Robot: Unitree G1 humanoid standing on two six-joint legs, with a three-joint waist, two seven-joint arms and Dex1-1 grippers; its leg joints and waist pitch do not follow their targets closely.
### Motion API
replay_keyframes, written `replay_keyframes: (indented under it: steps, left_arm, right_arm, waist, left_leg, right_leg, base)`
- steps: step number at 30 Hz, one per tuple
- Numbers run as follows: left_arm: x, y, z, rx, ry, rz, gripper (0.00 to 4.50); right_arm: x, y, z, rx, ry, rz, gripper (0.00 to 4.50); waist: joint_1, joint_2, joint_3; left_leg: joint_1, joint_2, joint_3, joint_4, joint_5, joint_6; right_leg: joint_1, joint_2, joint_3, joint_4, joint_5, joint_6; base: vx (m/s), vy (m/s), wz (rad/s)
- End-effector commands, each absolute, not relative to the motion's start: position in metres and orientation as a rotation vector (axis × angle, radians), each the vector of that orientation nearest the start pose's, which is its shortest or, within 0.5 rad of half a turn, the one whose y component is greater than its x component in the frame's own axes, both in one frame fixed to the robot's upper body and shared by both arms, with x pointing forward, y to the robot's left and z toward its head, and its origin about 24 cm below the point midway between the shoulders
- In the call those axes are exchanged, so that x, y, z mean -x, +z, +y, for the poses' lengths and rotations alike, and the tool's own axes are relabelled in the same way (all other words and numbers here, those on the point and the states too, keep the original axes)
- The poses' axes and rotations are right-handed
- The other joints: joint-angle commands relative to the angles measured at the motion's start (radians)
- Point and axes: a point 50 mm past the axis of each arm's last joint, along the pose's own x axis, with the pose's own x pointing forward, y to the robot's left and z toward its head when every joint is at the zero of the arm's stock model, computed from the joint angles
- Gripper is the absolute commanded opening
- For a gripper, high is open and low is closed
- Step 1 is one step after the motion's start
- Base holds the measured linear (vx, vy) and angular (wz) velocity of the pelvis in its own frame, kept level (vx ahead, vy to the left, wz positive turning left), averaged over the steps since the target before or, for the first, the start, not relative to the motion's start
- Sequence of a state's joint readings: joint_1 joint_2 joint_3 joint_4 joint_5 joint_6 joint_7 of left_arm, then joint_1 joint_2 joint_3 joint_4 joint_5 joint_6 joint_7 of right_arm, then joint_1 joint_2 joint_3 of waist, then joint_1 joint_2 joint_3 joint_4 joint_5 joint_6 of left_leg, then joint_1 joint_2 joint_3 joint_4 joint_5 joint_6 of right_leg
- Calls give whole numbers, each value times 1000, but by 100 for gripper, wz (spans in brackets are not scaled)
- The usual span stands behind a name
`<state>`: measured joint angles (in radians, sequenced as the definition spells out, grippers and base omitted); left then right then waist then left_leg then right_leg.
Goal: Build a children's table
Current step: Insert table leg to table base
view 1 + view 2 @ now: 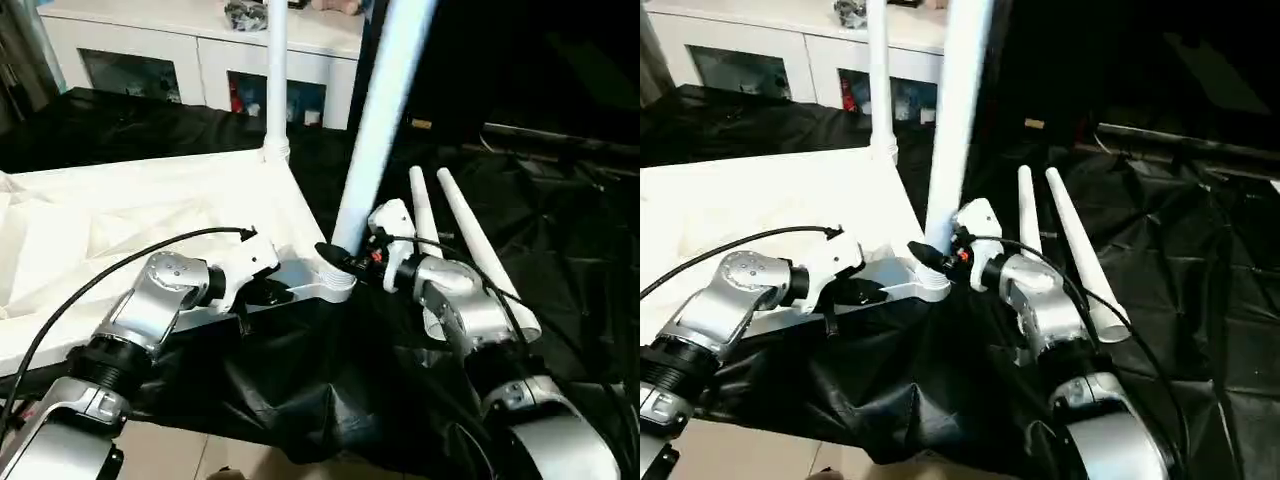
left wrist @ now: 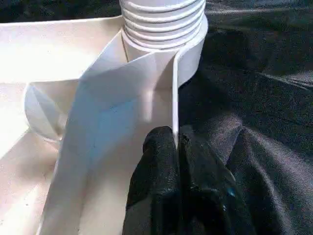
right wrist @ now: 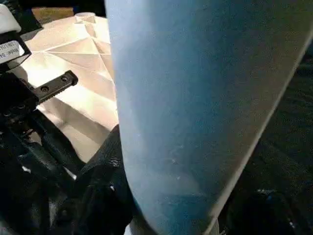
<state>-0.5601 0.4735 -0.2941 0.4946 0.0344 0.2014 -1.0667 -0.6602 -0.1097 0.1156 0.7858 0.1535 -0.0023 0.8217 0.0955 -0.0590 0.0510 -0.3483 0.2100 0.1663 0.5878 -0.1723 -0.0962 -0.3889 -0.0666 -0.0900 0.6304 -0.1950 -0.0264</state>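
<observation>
The near leg (image 1: 385, 110) runs off the top edge above the tabletop (image 1: 120, 230), and its foot hides behind the right gripper (image 1: 345, 262).

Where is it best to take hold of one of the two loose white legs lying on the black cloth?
Probably around the middle of the loose leg, coming from above with the fingers across it. It lies flat on the black cloth, tapered and round, so the middle balances it, and its neighbour lies close only near the narrow ends.

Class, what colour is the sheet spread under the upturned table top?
Black: the sheet under the white table top shows best in the left eye view.
</observation>
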Motion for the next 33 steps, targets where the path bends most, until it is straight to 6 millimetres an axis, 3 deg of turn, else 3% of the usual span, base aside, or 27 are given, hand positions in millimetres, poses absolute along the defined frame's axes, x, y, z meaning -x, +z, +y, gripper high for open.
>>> replay_keyframes:
  steps: [1,2,5,10,11,12,14,15,20,27,33]
  left_arm:
    - [-320,62,160,-527,-1160,482,0]
    - [-316,65,159,-542,-1216,469,0]
    - [-314,67,159,-547,-1240,461,0]
    - [-310,78,162,-587,-1310,440,0]
    - [-310,81,162,-594,-1317,434,0]
    - [-310,88,161,-601,-1331,415,0]
    - [-310,91,161,-605,-1342,402,0]
    - [-310,93,161,-607,-1352,395,0]
    - [-311,101,160,-611,-1372,386,0]
    - [-317,104,161,-610,-1305,384,0]
    - [-327,107,156,-563,-1179,376,0]
  right_arm:
    - [-329,22,-89,-8,1005,360,189]
    - [-327,22,-88,-14,1061,370,189]
    - [-327,22,-87,-16,1087,373,189]
    - [-322,21,-94,-1,1194,403,189]
    - [-321,21,-95,7,1222,405,189]
    - [-318,23,-99,26,1283,408,189]
    - [-317,24,-101,35,1321,410,189]
    - [-316,25,-102,38,1341,413,189]
    - [-316,30,-104,64,1405,406,189]
    - [-322,31,-99,43,1340,378,189]
    - [-334,27,-93,21,1083,364,189]
  waist:
    - [1,20,-55]
    - [-1,12,-55]
    - [-2,17,-57]
    - [-3,1,-60]
    - [-2,4,-61]
    - [-4,-3,-60]
    - [2,0,-60]
    - [2,-6,-58]
    - [9,-9,-57]
    - [13,-11,-56]
    - [8,-11,-51]
  left_leg:
    - [6,28,-11,-80,-321,-19]
    - [6,29,-10,-78,-315,-14]
    - [3,31,-11,-80,-289,-10]
    - [3,32,-5,-78,-249,2]
    - [5,33,-7,-79,-248,1]
    - [5,34,-5,-78,-247,2]
    - [7,35,-4,-77,-247,6]
    - [6,35,-3,-78,-247,6]
    - [9,36,-5,-80,-272,-13]
    - [8,36,-6,-81,-259,-18]
    - [13,35,-10,-84,-320,-45]
  right_leg:
    - [37,-87,61,-94,-349,-163]
    - [37,-87,61,-94,-347,-162]
    - [39,-87,62,-90,-312,-166]
    - [40,-83,63,-79,-215,-194]
    - [42,-84,62,-77,-212,-195]
    - [41,-83,62,-78,-211,-195]
    - [39,-84,62,-78,-213,-197]
    - [38,-83,62,-79,-215,-196]
    - [37,-87,62,-80,-248,-193]
    - [38,-86,63,-79,-246,-191]
    - [30,-90,62,-90,-364,-165]
  base:
    - [0,0,0]
    - [0,0,0]
    - [0,0,0]
    - [0,0,0]
    - [0,0,0]
    - [0,0,0]
    - [0,0,0]
    - [0,0,0]
    - [0,0,0]
    - [0,0,0]
    - [0,0,0]
